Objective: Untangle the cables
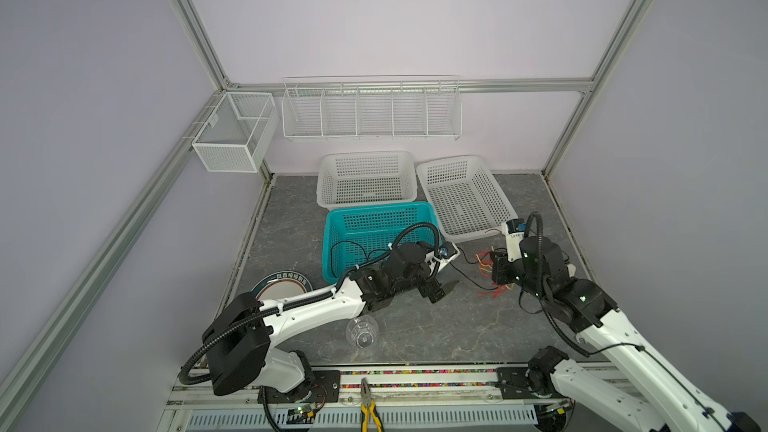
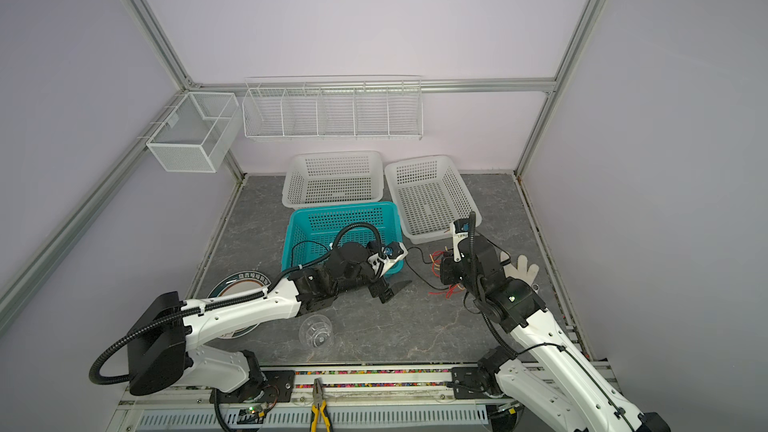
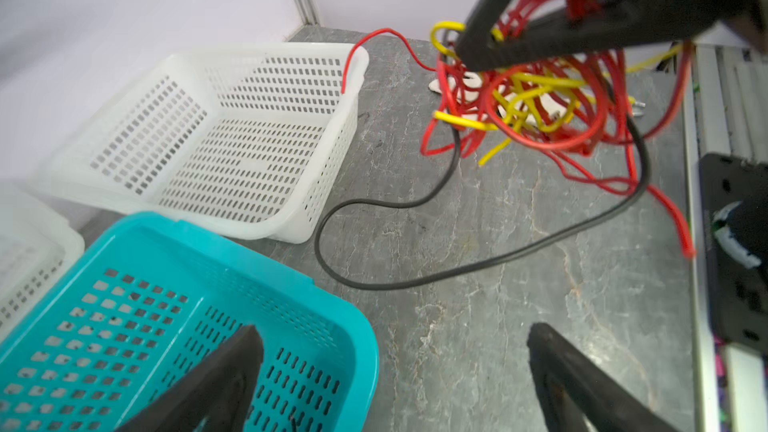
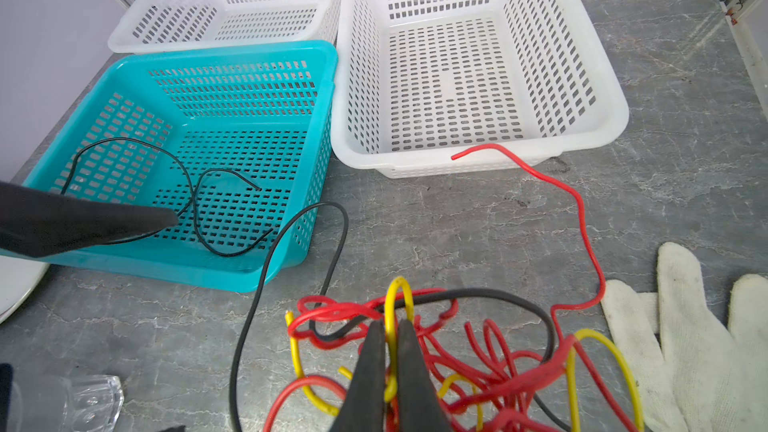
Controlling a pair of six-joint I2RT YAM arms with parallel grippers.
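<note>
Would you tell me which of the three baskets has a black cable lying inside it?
The teal basket: a thin black cable curls on its floor. The rear white basket and the right white basket have bare floors.

Thin red, yellow and black cables (image 4: pixel 523 382) knotted in one loose heap on the grey tabletop (image 4: pixel 457 222) (red dominating); one red end (image 4: pixel 457 155) reaching the white basket (image 4: pixel 415 168), one black strand (image 4: pixel 193 209), seemingly separate, inside the teal basket (image 4: pixel 224 51).
</note>
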